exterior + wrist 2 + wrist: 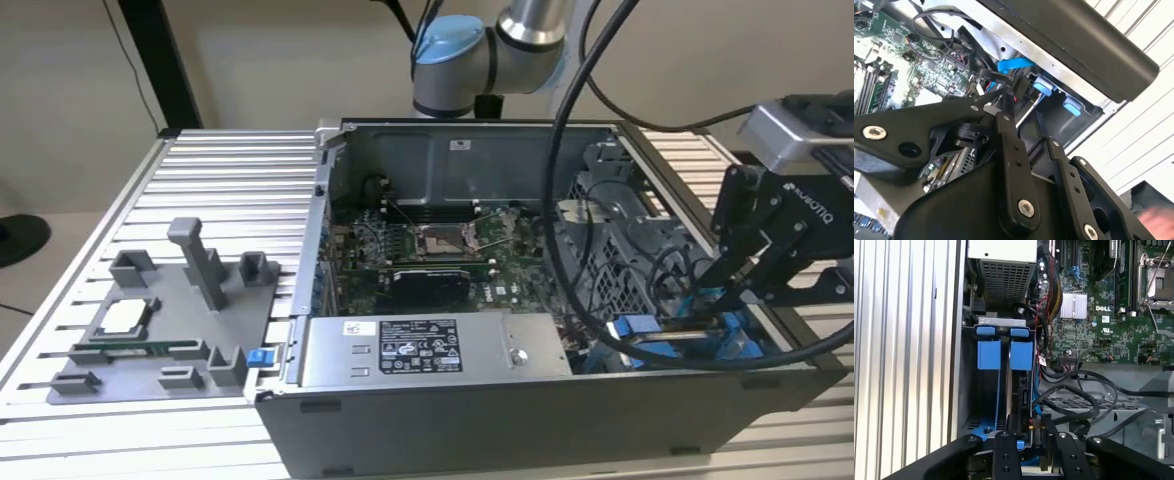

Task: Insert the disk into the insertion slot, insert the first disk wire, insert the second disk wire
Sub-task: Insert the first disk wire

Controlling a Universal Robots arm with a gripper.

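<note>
The gripper (pixel 1031 434) hangs at one end of the disk (pixel 1020 387); whether its jaws pinch anything cannot be told. The disk sits on edge in the insertion slot (pixel 1001 321), long axis pointing toward the power-supply box (pixel 1004 275). It is likely stiff, dense and shock-sensitive, best held by its blue caddy edges.

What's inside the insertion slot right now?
First wrist view: the insertion slot holds what looks like the disk, edge-on between blue rails. The gripper covers its near end, so seating depth can't be seen.
</note>
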